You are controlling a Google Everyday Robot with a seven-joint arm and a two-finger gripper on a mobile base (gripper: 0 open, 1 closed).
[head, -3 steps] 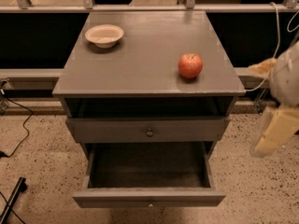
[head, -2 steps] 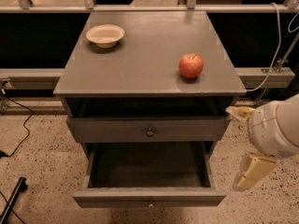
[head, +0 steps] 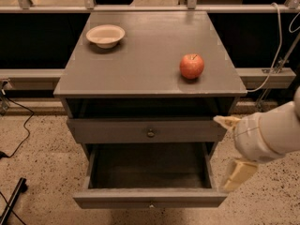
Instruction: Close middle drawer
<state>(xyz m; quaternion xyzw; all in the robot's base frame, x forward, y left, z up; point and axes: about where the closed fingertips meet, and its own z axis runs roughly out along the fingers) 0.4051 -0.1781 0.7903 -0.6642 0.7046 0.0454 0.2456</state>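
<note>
Spread jaws on the gripper [head: 225, 153], shifted closer to the cabinet's [head: 145, 69] right side than a moment ago, just beside the middle drawer [head: 150, 199]. Pulled far out below the closed upper drawer [head: 117, 131]: grey front, small knob, dark box interior exposed. On top, pale bowl [head: 105, 34] and red apple [head: 191, 65], well apart.

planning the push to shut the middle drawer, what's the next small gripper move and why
Probably bring the gripper lower and around in front of the middle drawer. The drawer is pulled far out with its dark interior exposed. The gripper hangs open off the drawer's right side, near the front corner and not against the front panel, so from there it likely cannot push the drawer inward.
</note>
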